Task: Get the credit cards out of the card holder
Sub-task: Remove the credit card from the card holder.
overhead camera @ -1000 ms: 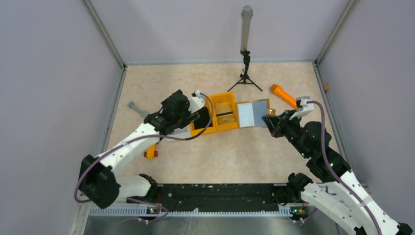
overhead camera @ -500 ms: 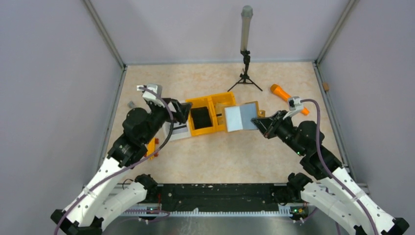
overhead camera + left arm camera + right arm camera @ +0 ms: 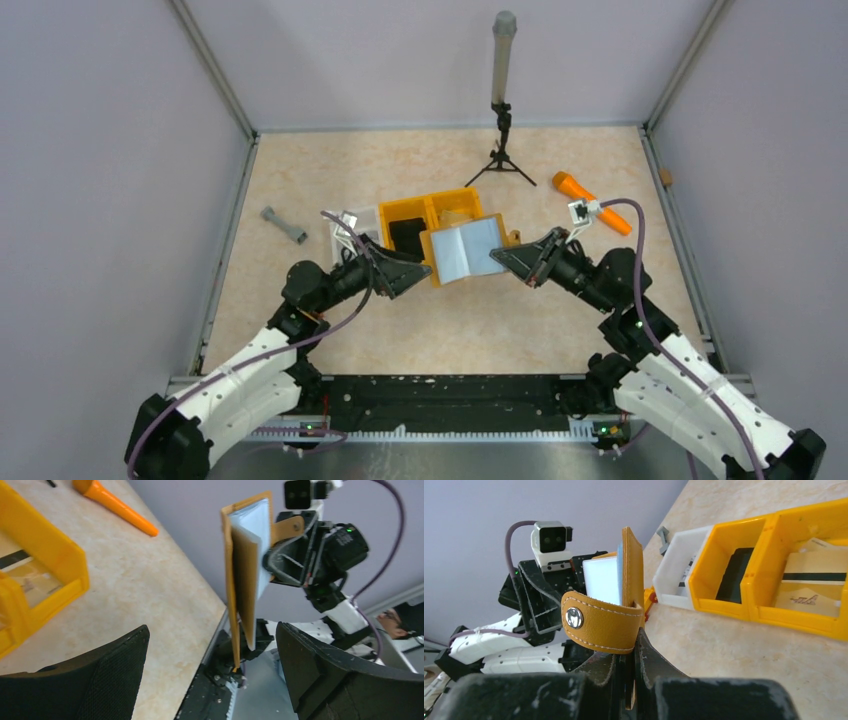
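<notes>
We see the holder [image 3: 604, 627] as matt tan leather with pale stitching and a shiny metal snap [image 3: 573, 617]; the bins [image 3: 774, 620] look like smooth glossy plastic, the table [image 3: 734, 655] matt and speckled.

Enclosure: three plain lilac-grey walls [image 3: 100, 150]; metal corner rails [image 3: 215, 70]; beige marbled tabletop [image 3: 400, 160]; black rail [image 3: 450, 390] along near edge; even light.
</notes>
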Motion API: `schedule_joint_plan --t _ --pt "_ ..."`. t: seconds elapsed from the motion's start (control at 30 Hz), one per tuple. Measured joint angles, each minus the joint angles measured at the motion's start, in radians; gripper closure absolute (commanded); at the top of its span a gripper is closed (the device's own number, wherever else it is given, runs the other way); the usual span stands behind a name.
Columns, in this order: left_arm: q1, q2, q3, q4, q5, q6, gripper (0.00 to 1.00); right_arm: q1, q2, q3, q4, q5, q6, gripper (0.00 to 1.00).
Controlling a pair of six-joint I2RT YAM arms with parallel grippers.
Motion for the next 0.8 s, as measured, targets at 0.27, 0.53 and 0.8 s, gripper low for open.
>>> schedule_joint_plan --t 0.27,0.53,0.8 --pt "0.000 0.073 -0.045 0.304 0.116 -0.125 0.01 0.000 0.082 -0.030 0.101 -0.064 0.050 1.00" --pt "0.000 0.098 0.021 0.193 0.135 -0.062 0.08 0.000 0.116 -0.073 0.221 -0.113 0.087 1.00" --pt "0.000 0.250 0.051 0.167 0.169 -0.058 0.70 0.000 0.143 -0.073 0.281 -0.172 0.098 0.97"
